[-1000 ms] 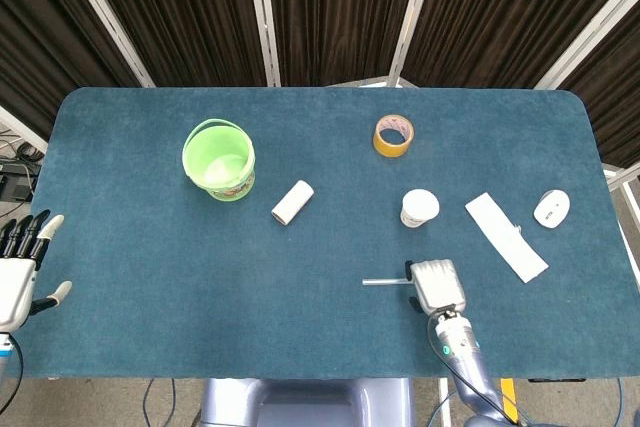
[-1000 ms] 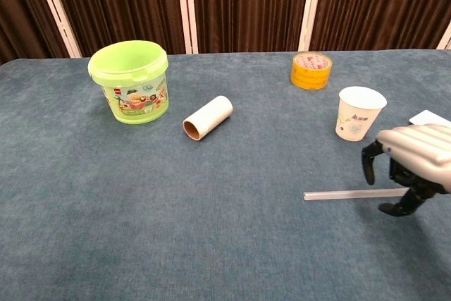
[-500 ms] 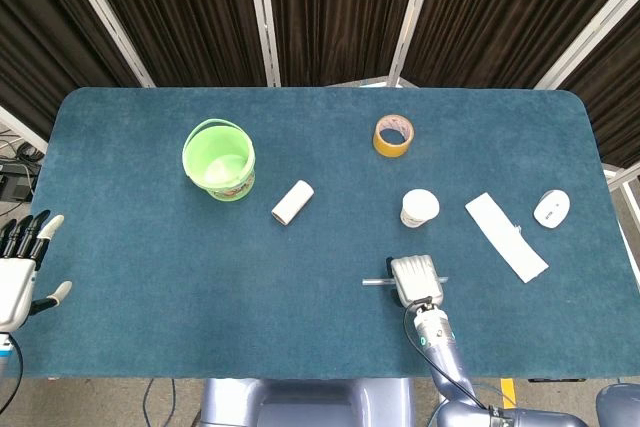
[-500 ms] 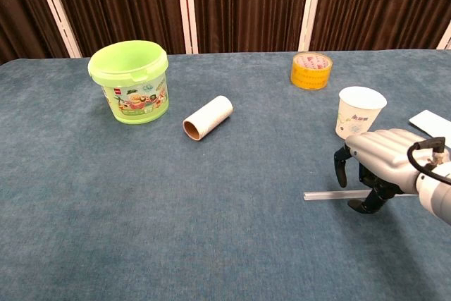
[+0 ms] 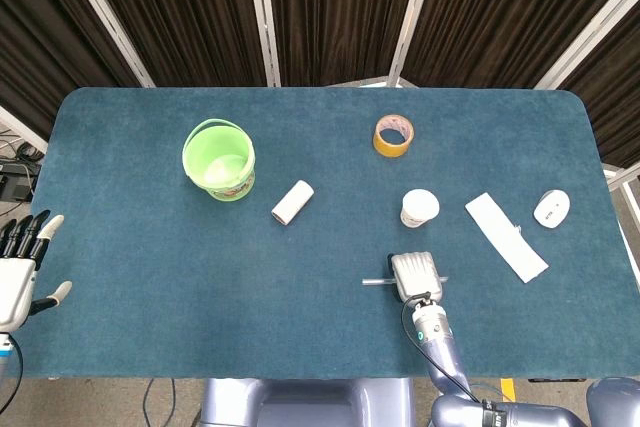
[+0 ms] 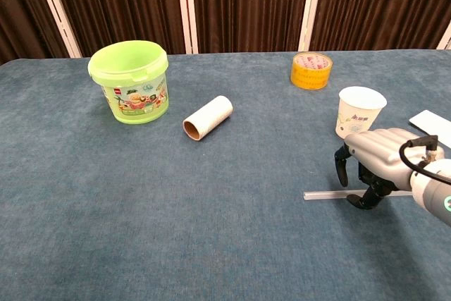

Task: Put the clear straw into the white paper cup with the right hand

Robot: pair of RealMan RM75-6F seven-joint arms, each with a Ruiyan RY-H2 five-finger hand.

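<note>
On the blue table the right hand hovers palm-down over the clear straw — fingers curled toward it yet apart, clamped on nothing — the straw lying flat, poking out at the hand's 9 o'clock, with the white paper cup just at 12.

R hand palm-down, fingers curled, low | L hand fingers apart, idle

Blue table with straw, cup, bucket.
</note>
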